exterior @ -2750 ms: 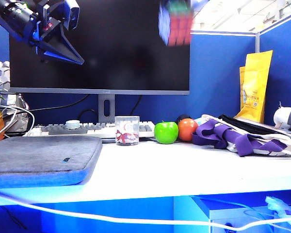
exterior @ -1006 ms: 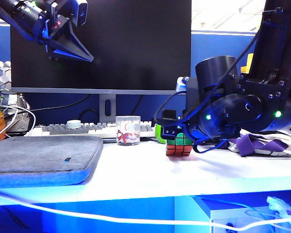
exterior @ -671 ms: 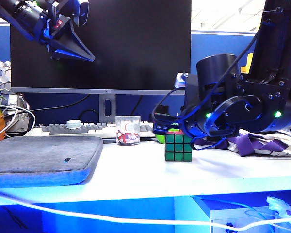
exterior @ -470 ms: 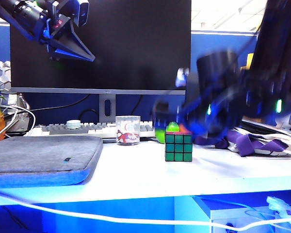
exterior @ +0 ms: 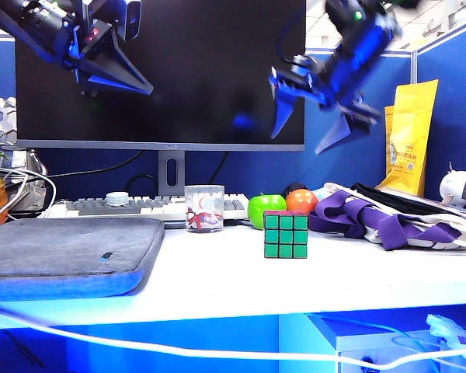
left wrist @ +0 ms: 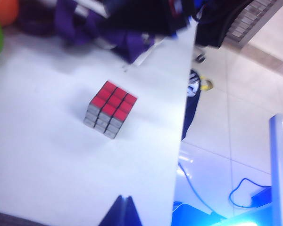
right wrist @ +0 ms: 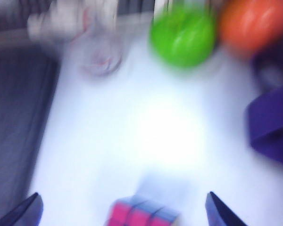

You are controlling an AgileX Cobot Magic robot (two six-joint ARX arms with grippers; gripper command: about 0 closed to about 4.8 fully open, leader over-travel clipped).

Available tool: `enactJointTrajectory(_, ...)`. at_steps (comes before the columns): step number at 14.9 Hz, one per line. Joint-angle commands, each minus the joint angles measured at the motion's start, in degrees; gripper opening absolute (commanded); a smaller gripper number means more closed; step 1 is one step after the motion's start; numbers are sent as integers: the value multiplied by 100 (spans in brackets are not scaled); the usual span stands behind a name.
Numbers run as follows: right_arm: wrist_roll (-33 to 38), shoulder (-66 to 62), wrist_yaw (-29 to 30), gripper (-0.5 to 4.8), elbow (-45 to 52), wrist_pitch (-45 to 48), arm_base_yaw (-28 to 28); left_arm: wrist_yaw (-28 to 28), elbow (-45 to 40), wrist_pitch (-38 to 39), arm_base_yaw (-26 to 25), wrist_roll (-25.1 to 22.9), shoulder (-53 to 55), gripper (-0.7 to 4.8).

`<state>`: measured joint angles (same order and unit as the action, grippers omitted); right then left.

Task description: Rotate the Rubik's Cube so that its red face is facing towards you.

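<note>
The Rubik's Cube point(exterior: 286, 234) stands free on the white desk point(exterior: 217, 272), with a green side turned to the exterior camera. Its red face point(left wrist: 114, 100) points upward, as both wrist views show. My right gripper point(exterior: 309, 128) hangs open high above the cube, in front of the monitor, with nothing between its fingers. In the blurred right wrist view the cube point(right wrist: 144, 214) lies far below the open right gripper point(right wrist: 123, 193). My left gripper point(exterior: 132, 84) is shut and empty, raised at the upper left; in its wrist view the left gripper point(left wrist: 124, 201) is far from the cube point(left wrist: 110, 109).
A green apple point(exterior: 266, 211) and an orange point(exterior: 301, 202) sit just behind the cube. A glass cup point(exterior: 203, 208), a keyboard point(exterior: 140, 207) and the monitor point(exterior: 160, 70) stand to the left. Purple cloth point(exterior: 373, 219) lies at the right, a grey pad point(exterior: 70, 252) at the front left.
My right gripper let go of the cube, opened wide and rose from the desk to high above it. The cube stays put, green side forward. The left arm is still.
</note>
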<state>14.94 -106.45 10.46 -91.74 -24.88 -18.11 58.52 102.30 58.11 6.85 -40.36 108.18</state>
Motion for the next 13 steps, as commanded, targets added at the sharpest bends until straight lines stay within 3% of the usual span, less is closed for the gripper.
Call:
enactJointTrajectory(1,-297,-549,131,479,-1602,-2142,76,94,15,66,4,11,-24,-5)
enactJointTrajectory(5,-361,-1279,173,479,-2122,-3154,76,85,15,435,4,-249,-24,-5)
enactJointTrajectory(13,-402,-1825,640,479,-2142,-2994,-37,87,15,450,4,-269,-24,-5)
